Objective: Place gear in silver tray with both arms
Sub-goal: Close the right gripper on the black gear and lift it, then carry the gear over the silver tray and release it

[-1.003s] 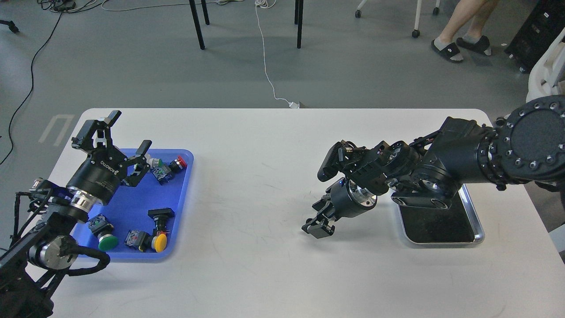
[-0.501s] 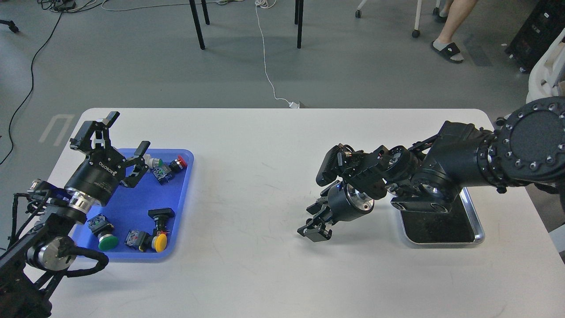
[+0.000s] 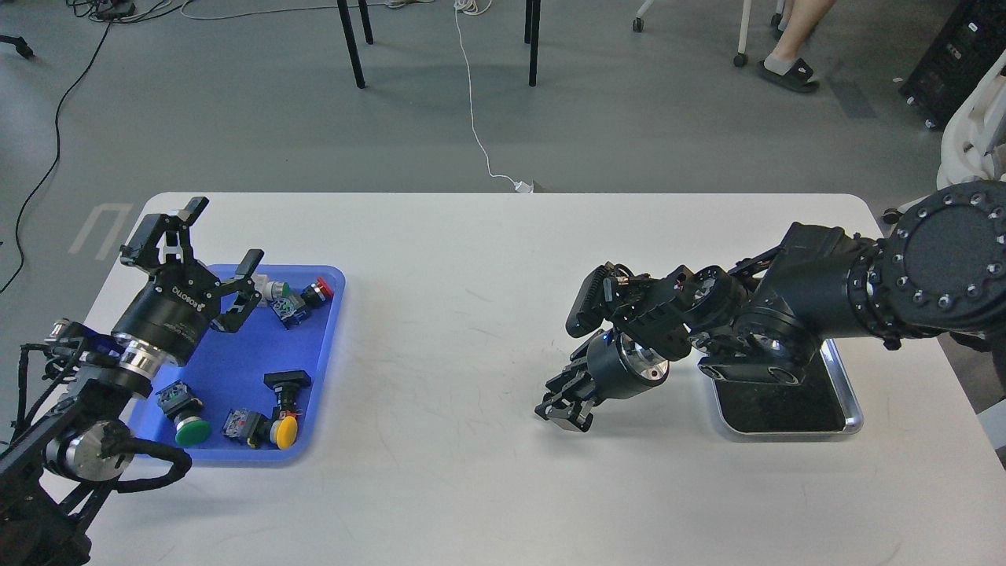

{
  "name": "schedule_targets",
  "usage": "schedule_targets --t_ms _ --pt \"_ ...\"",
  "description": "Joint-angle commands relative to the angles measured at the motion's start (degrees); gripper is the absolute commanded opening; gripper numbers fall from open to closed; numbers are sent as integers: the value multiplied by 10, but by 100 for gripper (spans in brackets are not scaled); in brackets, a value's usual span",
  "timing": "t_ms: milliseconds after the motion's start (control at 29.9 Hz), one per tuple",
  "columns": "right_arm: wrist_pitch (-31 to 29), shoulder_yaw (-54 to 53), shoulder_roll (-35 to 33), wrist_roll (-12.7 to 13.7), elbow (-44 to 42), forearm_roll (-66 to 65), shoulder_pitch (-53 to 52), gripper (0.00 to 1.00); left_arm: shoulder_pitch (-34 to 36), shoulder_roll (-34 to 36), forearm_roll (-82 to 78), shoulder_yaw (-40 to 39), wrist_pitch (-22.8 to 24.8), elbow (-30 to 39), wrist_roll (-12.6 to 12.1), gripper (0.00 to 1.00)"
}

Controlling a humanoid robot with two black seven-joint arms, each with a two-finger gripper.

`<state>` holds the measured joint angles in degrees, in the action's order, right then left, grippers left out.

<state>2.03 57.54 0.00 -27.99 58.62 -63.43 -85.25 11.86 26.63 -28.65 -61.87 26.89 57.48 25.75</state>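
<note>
left gripper (image 3: 192,244) fingers wide apart above blue tray (image 3: 236,365); right gripper (image 3: 564,405) state unclear. risk: pinching two push buttons (image 3: 287,303) together; silver tray (image 3: 853,413) half hidden under right arm.

text: "ROBOTIQ" | on: left tool (image 3: 191,246) body; nothing else legible

Bare table (image 3: 456,330) lies between my two arms. My right arm (image 3: 786,314) overhangs the silver tray (image 3: 845,393).
</note>
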Motion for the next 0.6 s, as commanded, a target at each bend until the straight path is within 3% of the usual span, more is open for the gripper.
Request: schedule_targets --t_ms 0,267,568 --pt "-1 0 0 0 0 0 0 26 0 -1 0 0 0 0 0 98" --pt "-2 0 0 0 0 0 -3 12 0 -1 0 0 0 0 0 98" --pt "-3 -1 0 0 11 -13 -99 11 0 0 0 2 0 5 0 98"
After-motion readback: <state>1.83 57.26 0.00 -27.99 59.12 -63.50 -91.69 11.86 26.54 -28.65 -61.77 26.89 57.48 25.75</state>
